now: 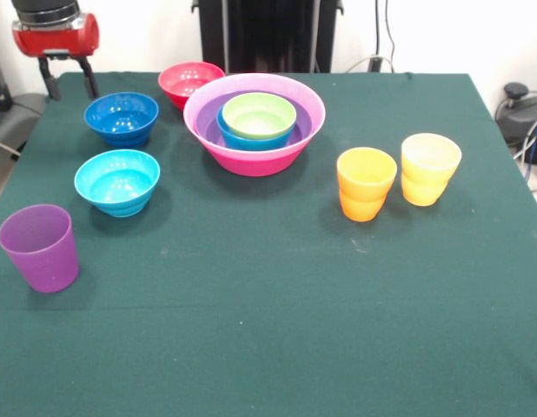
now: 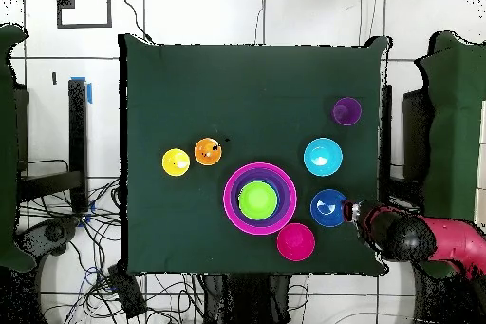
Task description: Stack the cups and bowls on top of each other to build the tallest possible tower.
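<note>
Front view: gripper (image 1: 70, 80) at the worktop's (image 1: 277, 330) far corner, beside the dark blue bowl (image 1: 122, 117); fingers spread, empty.
Tower: hot-pink bowl (image 1: 251, 158) nesting purple, blue, lime green bowl (image 1: 259, 115).
Left: cyan bowl (image 1: 117, 181), red-pink bowl (image 1: 188, 82), three cups unstacked.

Nested upright at counter centre: hot-pink bowl (image 1: 254, 156) holding purple bowl (image 1: 208, 122), blue bowl (image 1: 242, 139), lime green bowl (image 1: 259, 115). Red-pink bowl (image 1: 187, 82) touching at 10 o'clock. Dark blue bowl (image 1: 122, 117), cyan bowl (image 1: 117, 181), purple cup (image 1: 40, 247) toward 8 o'clock. Orange cup (image 1: 366, 183) and yellow cup (image 1: 429, 168) side by side at 3 o'clock.
</note>
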You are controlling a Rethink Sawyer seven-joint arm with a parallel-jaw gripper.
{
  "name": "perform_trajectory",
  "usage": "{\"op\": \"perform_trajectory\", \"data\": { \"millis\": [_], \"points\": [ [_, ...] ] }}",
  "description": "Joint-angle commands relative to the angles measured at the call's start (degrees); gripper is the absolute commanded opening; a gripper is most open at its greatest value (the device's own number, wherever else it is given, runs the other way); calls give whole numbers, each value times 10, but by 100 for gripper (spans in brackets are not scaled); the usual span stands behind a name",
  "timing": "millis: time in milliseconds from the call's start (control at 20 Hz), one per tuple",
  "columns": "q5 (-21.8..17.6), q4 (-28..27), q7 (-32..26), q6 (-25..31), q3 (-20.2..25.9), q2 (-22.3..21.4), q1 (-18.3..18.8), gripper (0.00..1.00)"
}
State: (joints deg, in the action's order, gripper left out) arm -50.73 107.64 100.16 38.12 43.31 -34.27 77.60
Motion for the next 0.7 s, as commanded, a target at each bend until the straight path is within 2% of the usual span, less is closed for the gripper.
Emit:
{"op": "perform_trajectory", "data": {
  "millis": [50, 700],
  "points": [
    [-31, -11, -131, 27, -10, 35, -35, 100],
    [-48, -41, -145, 20, -16, 77, -32, 100]
  ]
}}
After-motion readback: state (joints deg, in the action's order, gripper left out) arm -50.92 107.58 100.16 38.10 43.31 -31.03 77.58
